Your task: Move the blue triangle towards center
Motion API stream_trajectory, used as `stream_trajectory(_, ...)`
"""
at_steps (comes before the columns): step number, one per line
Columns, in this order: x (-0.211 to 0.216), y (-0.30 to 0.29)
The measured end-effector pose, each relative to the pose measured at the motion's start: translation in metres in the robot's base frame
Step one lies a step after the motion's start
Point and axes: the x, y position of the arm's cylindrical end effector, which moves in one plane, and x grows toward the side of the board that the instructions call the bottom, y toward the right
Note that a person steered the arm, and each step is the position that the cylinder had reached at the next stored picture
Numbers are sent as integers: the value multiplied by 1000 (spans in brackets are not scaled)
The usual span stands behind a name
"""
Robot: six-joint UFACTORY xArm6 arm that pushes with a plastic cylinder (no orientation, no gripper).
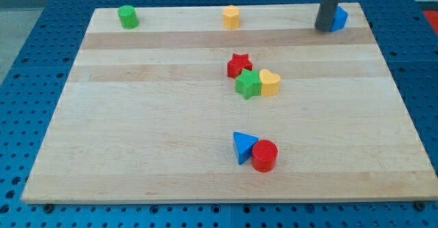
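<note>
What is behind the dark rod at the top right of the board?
A blue block stands behind the rod, showing on the view's right of my tip. Its left part is covered, so its shape cannot be told.

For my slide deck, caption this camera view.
My tip beside a blue block, far from the blue triangle touching a red cylinder.

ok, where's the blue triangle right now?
The blue triangle sits low on the board, slightly to the view's right of middle, touching the red cylinder on its right. My tip is far off at the view's top right, beside another blue block.
</note>
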Motion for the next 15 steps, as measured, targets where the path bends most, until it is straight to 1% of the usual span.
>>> stream_trajectory(2,0,-2)
stream_trajectory(4,46,-29)
stream_trajectory(5,77,-39)
stream_trajectory(6,81,-43)
stream_trajectory(7,110,-38)
stream_trajectory(8,156,-35)
stream_trajectory(10,269,-41)
stream_trajectory(11,317,-66)
stream_trajectory(12,346,-103)
stream_trajectory(14,344,-154)
stream_trajectory(15,329,-157)
